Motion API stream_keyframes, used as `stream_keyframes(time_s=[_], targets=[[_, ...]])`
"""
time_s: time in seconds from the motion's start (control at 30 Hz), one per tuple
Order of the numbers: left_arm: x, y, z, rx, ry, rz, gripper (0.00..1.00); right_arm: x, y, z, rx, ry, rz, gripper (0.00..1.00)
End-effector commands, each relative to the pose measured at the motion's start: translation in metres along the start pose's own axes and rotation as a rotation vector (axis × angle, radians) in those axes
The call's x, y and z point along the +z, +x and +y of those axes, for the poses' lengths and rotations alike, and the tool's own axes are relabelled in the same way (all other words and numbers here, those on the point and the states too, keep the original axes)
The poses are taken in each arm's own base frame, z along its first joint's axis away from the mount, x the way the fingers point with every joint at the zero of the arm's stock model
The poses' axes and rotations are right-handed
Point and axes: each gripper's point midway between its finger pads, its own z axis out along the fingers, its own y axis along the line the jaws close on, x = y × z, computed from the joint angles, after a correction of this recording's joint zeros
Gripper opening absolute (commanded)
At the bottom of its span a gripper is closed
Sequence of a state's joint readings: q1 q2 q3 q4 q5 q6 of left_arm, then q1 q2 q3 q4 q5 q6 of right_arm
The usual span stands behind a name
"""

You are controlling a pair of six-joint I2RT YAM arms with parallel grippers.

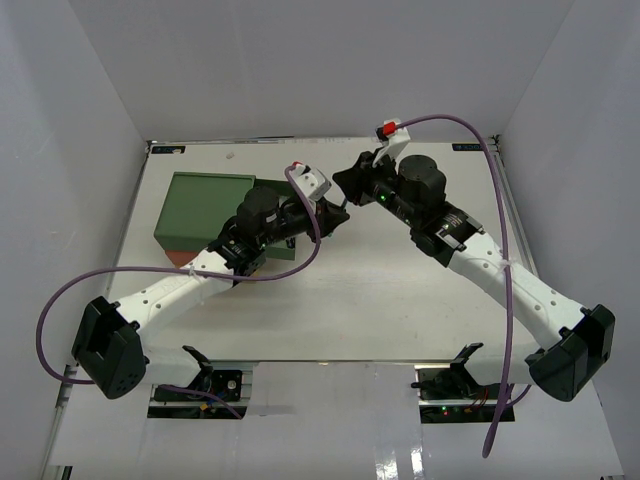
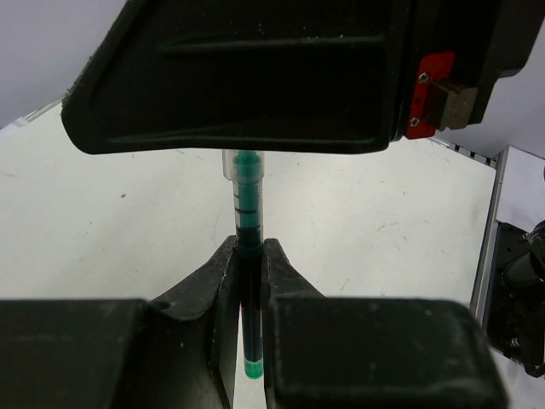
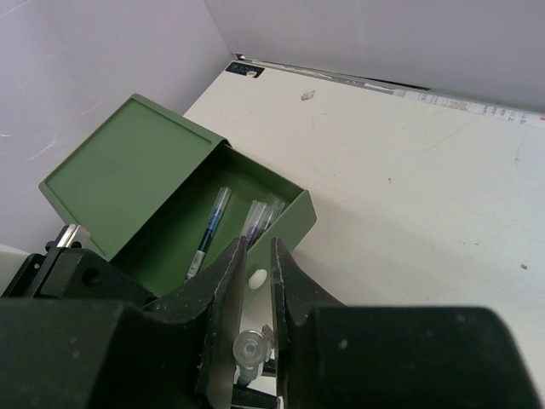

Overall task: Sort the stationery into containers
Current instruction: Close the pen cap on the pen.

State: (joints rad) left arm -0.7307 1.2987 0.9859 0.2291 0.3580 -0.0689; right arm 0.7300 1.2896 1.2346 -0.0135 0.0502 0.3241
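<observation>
Two grippers meet nose to nose over the middle of the white table (image 1: 400, 300) in the top view: the left gripper (image 1: 328, 215) reaches in from the left and the right gripper (image 1: 350, 183) from the right. Their tips are just beside each other, at the right edge of the green drawer unit (image 1: 205, 205). What sits between them is too small to tell from there. The left wrist view settles it. The left jaws are clamped together on the barrel of a thin green pen (image 2: 247, 204), whose long axis runs up and down in that view. Its upper, clear end vanishes under the dark body of the right gripper. In the right wrist view the pen's clear cap (image 3: 249, 349) sits between the right fingers (image 3: 226, 290), which stand nearly together and appear to pinch it. So the pen is held in the air at both ends. Just beyond those fingers lies the open green drawer (image 3: 289, 217), with several pens (image 3: 209, 234) already lying lengthwise inside. The drawer is on the left arm's side, so that arm looks the nearer one to drop the pen in, once the right lets go.
</observation>
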Motion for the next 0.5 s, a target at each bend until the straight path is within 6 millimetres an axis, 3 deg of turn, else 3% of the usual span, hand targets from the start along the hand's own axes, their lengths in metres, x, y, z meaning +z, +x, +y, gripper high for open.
stream_keyframes(time_s=[0.0, 0.23, 0.47], targets=[[-0.038, -0.196, -0.035, 0.23, 0.057, -0.569, 0.0, -0.017, 0.132, -0.019, -0.023, 0.034, 0.46, 0.08], [-0.043, -0.21, -0.038, 0.257, 0.058, -0.598, 0.0, -0.016, 0.144, -0.024, -0.03, 0.051, 0.505, 0.08], [-0.039, -0.212, -0.039, 0.274, 0.07, -0.599, 0.0, -0.016, 0.152, -0.022, -0.027, 0.029, 0.542, 0.08]])
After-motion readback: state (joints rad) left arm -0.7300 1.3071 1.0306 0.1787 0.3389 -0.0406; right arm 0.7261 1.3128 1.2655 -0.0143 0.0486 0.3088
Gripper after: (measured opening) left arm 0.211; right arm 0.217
